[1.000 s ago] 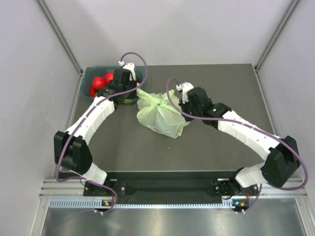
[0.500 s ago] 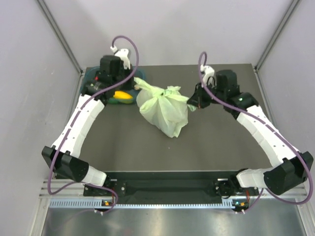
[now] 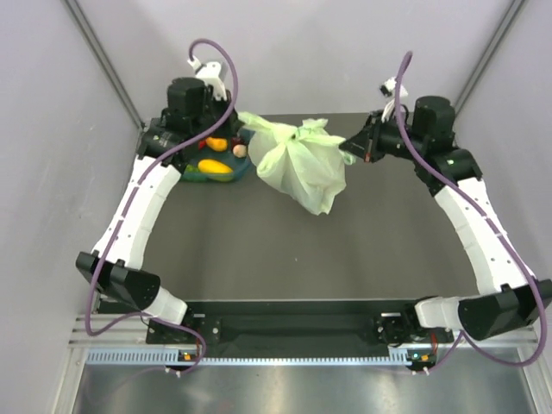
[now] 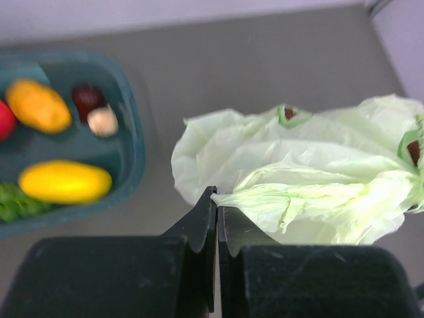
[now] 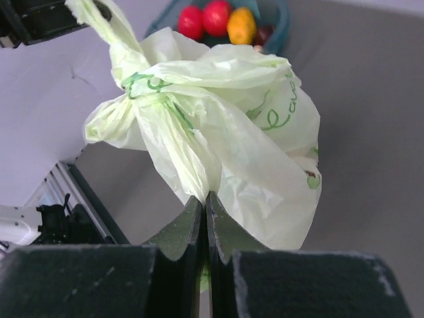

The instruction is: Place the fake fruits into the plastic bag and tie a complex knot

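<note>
Pale green crinkled plastic bag point(image 3: 306, 172), bunched knot point(image 5: 142, 83); left jaws, right jaws each pinch bag

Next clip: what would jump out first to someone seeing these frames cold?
The pale green plastic bag is strung mid-table between the two arms, with the knot bunched at its top. The left claw and right claw are each shut on a strip of the bag, gripping it from opposite sides. At the far left, a teal tub holds a yellow mango and red apples not yet bagged.
</note>
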`<state>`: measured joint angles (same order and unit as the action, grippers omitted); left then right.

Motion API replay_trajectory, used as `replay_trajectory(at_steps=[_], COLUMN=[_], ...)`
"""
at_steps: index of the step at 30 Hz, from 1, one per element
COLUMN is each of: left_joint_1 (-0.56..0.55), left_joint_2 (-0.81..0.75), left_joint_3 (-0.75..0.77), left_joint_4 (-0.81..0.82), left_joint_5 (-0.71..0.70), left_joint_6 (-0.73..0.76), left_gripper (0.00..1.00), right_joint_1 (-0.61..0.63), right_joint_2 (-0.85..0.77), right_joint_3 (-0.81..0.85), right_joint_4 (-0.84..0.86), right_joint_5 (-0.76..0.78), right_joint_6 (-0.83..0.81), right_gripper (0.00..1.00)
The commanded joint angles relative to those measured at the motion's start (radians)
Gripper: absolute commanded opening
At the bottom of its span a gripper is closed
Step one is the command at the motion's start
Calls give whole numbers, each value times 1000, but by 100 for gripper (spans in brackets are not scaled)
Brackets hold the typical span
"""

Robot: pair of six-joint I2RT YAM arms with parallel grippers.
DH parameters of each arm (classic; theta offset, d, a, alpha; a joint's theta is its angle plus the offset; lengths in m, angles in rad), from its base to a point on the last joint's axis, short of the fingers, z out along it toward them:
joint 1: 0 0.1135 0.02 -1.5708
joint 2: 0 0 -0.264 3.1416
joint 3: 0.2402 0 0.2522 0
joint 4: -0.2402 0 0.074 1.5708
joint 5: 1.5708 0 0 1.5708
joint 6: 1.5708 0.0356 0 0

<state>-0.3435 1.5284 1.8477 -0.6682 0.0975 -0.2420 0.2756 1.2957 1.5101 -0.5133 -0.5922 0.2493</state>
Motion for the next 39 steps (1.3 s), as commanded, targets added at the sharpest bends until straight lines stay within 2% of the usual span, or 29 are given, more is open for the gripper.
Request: replay_trajectory(at_steps=[1, 7, 13, 17, 23, 25, 28, 32, 36, 39], left_joint_1=[66, 95, 93, 101, 127, 121, 104, 121, 166, 184], left_joint_2=[-19, -1, 22, 38, 44, 55, 94, 139, 118, 107], left_joint_3=[-174, -317, -332, -318, -363, -361, -317, -271, -358, -412], left_joint_4=[133, 248, 272, 254, 294, 327, 322, 282, 321, 332], left_joint_5=[-9, -30, -28, -85, -49, -9, -31, -88, -88, -145], left_joint_6=[-37, -57, -59, -49, -54, -60, -59, -74, -109, -120], left_gripper=[0, 0, 0, 0, 0, 0, 0, 0, 0, 0], right_joint_1=[-88, -191, -202, -231, -250, -245, -242, -251, -259, -259], right_joint_2=[-16, -10, 7, 13, 7, 25, 56, 74, 68, 59], right_joint_3=[-149, -258, -277, -266, -298, -277, -205, -151, -209, -284], right_joint_4=[105, 124, 134, 131, 140, 141, 125, 76, 81, 97], right_joint_5=[-23, 40, 103, 130, 166, 170, 203, 307, 391, 472], right_joint_6=[60, 42, 28, 27, 19, 15, 10, -1, -1, -11], right_gripper=[0, 0, 0, 0, 0, 0, 0, 0, 0, 0])
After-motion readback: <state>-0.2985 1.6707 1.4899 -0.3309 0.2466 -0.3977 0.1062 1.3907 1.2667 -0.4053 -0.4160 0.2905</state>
